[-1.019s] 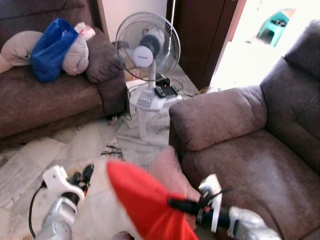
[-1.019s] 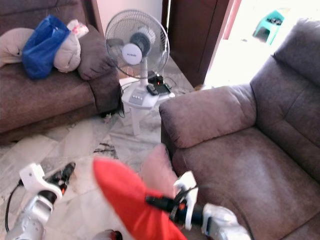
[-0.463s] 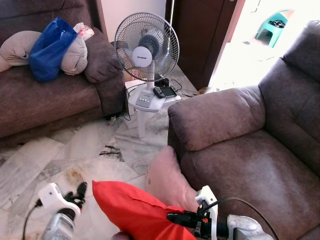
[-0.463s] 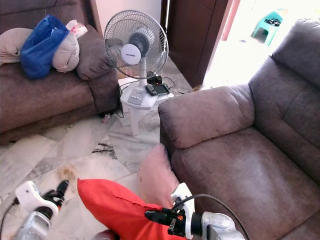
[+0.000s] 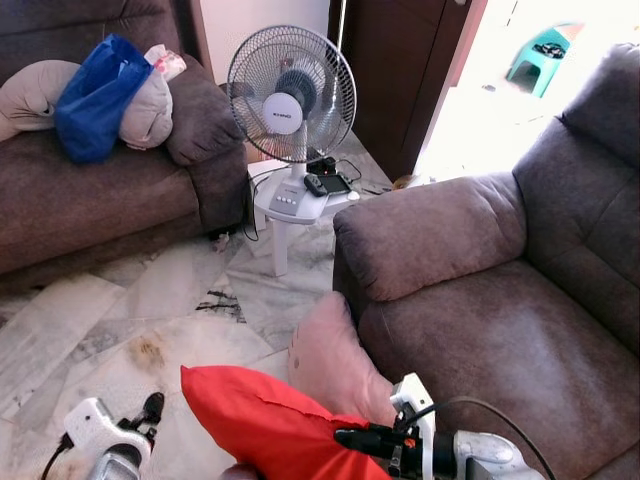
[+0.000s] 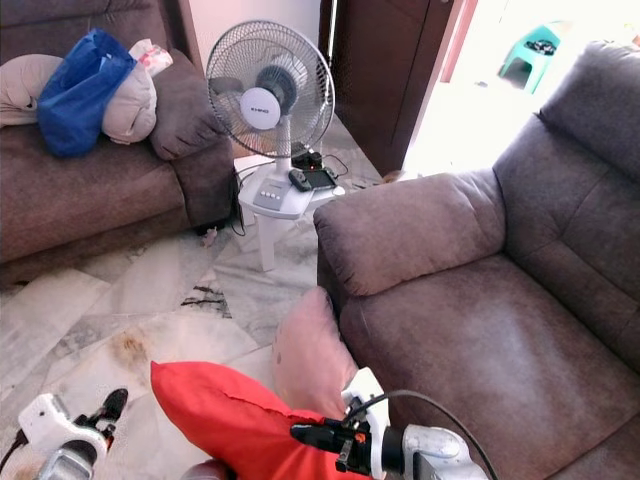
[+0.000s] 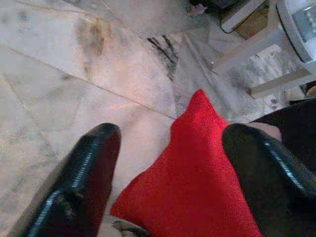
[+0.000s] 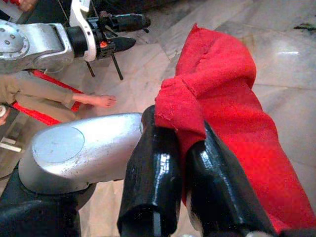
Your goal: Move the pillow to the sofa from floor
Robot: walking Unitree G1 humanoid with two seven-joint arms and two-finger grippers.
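Note:
A red pillow [image 5: 258, 422] hangs low in front of me, above the marble floor. My right gripper [image 5: 345, 437] is shut on a bunched corner of it; the right wrist view shows the black fingers [image 8: 153, 163] pinching the red fabric [image 8: 224, 113]. My left gripper [image 5: 152, 405] is open at the lower left, apart from the pillow. In the left wrist view the red pillow's corner [image 7: 197, 168] lies beyond the spread fingers [image 7: 89, 168]. A pink pillow [image 5: 330, 350] leans against the brown sofa [image 5: 480, 330] on my right.
A standing fan [image 5: 290, 95] sits on a white stool [image 5: 285, 205] ahead. A second brown sofa [image 5: 100, 200] at the left holds a blue bag [image 5: 95, 95] and beige cushions. A bright doorway lies at the back right. A person's foot [image 8: 98, 101] rests on the floor.
The red pillow has sunk lower and lies flatter in the right gripper. The left gripper has dropped away toward the bottom left, further from the pillow.

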